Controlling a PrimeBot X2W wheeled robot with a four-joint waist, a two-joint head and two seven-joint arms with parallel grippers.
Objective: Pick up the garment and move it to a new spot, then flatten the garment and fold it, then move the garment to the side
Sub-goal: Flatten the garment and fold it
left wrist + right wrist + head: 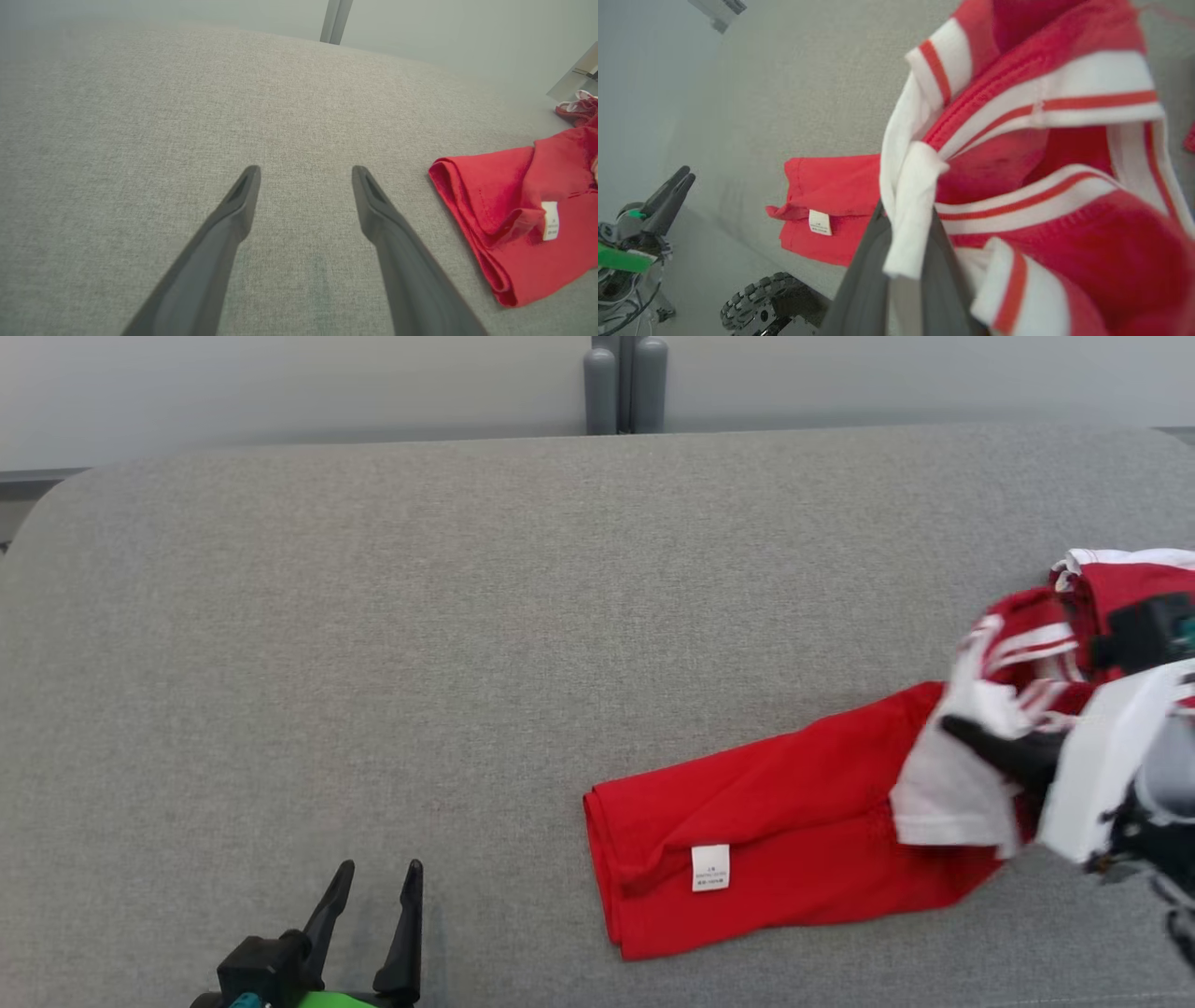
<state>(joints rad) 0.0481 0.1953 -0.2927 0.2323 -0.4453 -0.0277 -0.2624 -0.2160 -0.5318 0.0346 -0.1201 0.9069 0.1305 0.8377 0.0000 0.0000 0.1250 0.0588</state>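
The right gripper has its jaws pinched tight on a white-trimmed fold of the red garment. The rest of the garment trails away from them across the grey upholstered surface. The left gripper stands wide open and empty, with the garment off to its right.

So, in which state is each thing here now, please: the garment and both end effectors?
garment: bunched, white-trimmed end lifted, red end lying on grey surface
care label: facing up
left end effector: open, empty
right end effector: shut on garment's white trim

Right part of garment beyond head view's edge
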